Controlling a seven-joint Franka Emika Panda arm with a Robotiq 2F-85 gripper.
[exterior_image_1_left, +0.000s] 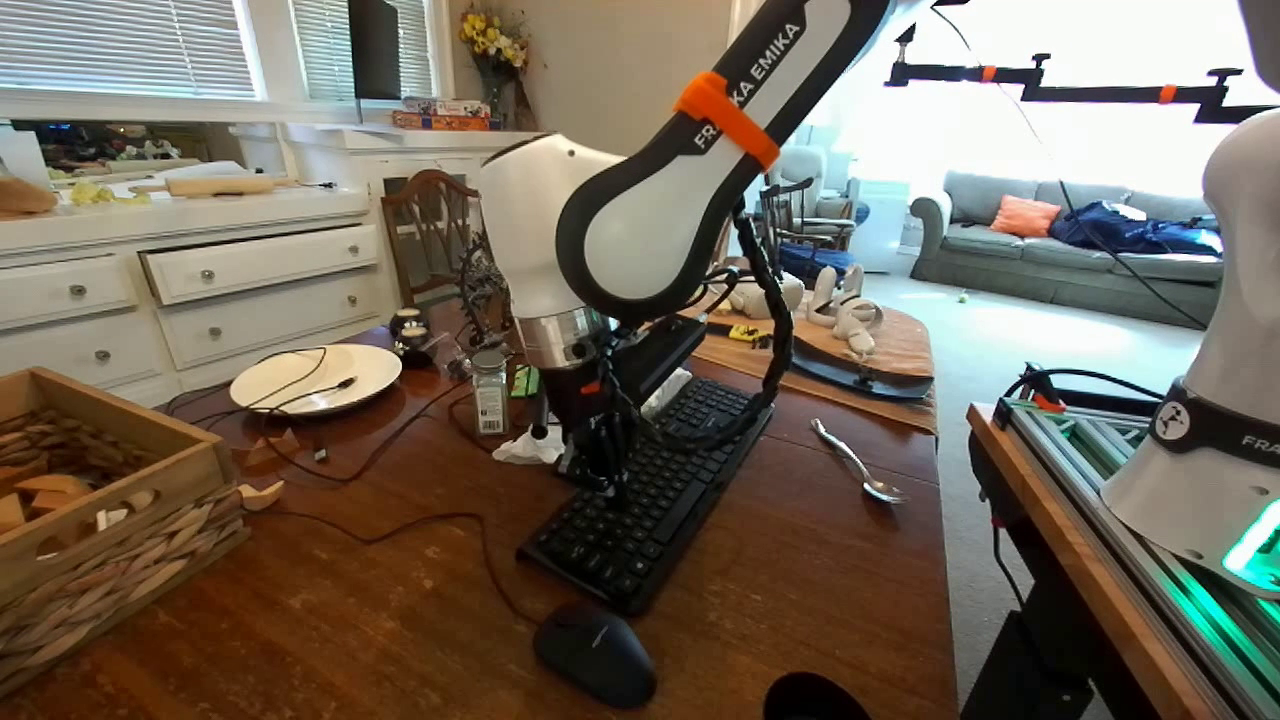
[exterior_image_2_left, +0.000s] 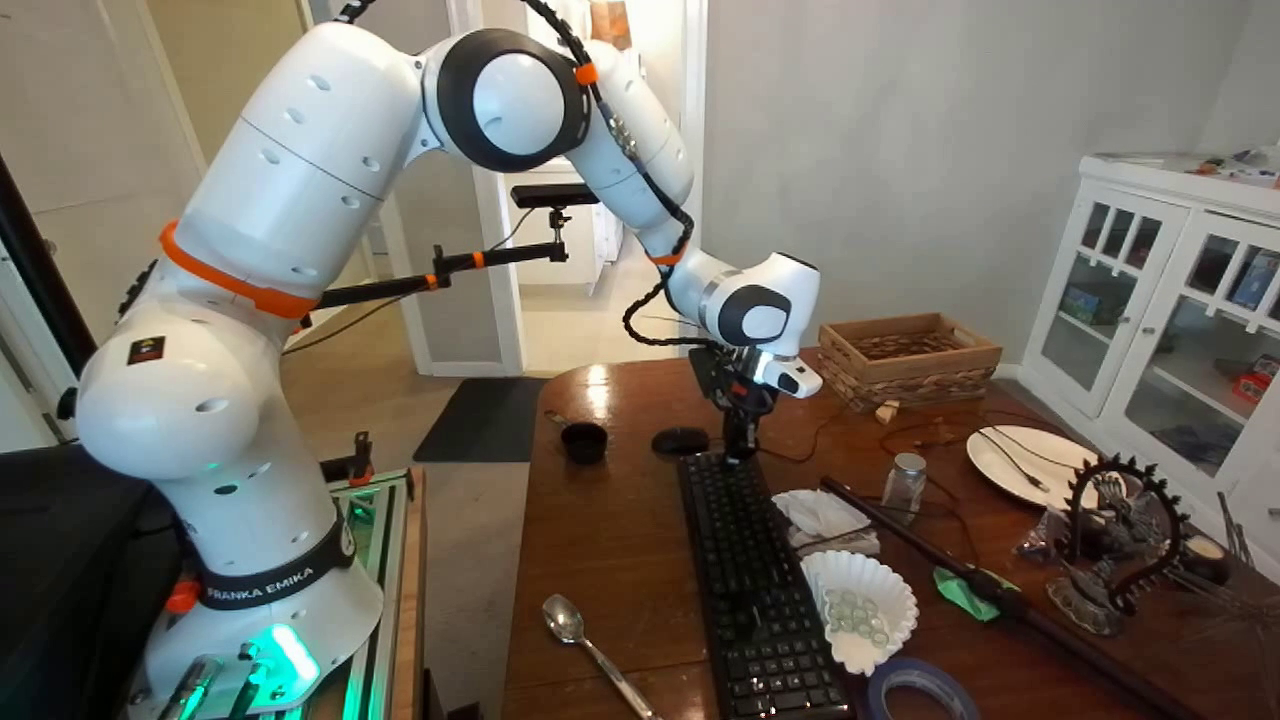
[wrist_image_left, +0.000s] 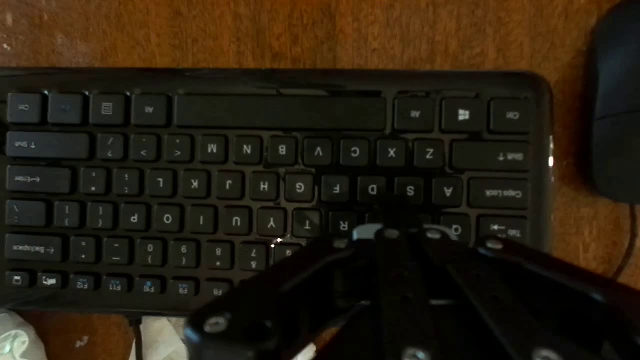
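Brown wooden tabletop (wrist_image_left: 300, 35) fills the wrist view's top; lower right, a black two-fingered gripper (wrist_image_left: 400, 212), tips together, overhangs a rectangular keyboard (wrist_image_left: 265, 187).

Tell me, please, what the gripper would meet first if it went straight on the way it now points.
Most likely the keyboard, around its letter keys, as the gripper points down; whether it touches them now is unclear.

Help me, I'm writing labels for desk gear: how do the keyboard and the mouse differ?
The keyboard is long, flat and rectangular; the mouse is small and rounded. Rows of lettered keys cover the keyboard, while the mouse shows a smooth shell. The shut gripper is over the keyboard; the mouse lies to one side. Both are dark and rest on the wooden table.
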